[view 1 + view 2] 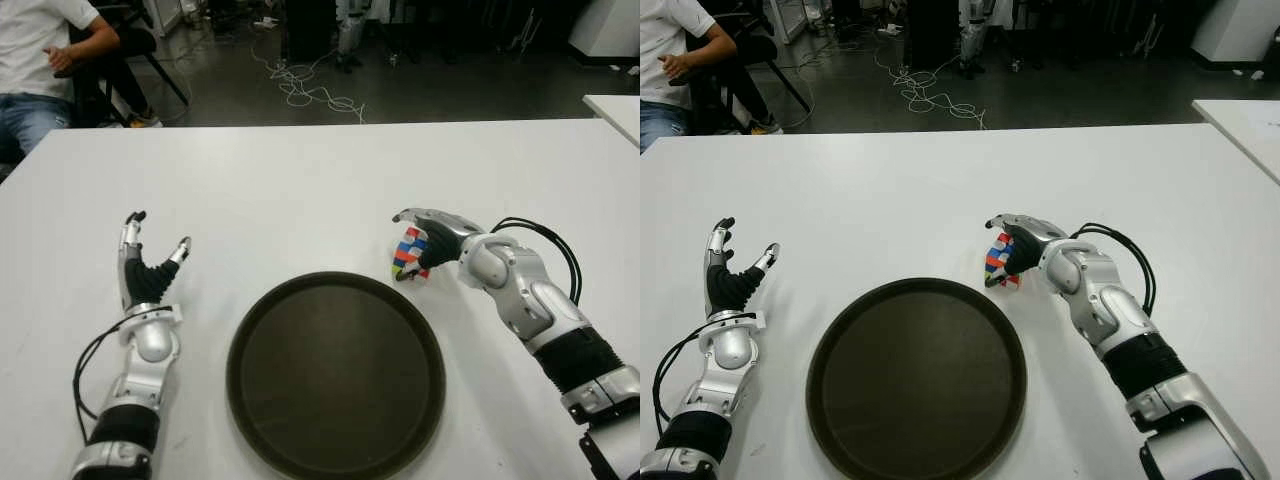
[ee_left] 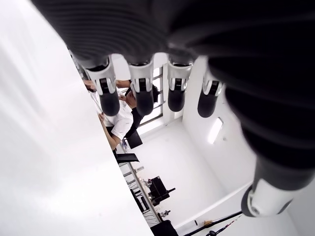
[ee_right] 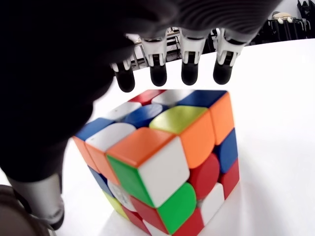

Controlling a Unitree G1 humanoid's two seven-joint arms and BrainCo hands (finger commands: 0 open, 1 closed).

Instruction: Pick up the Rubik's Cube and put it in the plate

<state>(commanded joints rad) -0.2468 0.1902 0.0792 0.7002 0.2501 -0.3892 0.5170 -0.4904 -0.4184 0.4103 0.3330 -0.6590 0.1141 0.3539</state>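
Observation:
The Rubik's Cube (image 1: 409,253) stands on the white table (image 1: 300,180), just beyond the right rim of the dark round plate (image 1: 335,375). My right hand (image 1: 428,236) arches over the cube from the right. In the right wrist view its fingertips (image 3: 189,71) hang past the cube (image 3: 162,162) without touching it, and the thumb (image 3: 39,196) sits beside a lower corner, so the hand is open. The plate holds nothing. My left hand (image 1: 150,262) shows left of the plate, fingers spread upward and holding nothing.
A seated person (image 1: 40,60) is beyond the table's far left corner. Loose cables (image 1: 310,90) lie on the floor behind the table. The corner of another white table (image 1: 615,105) shows at the far right.

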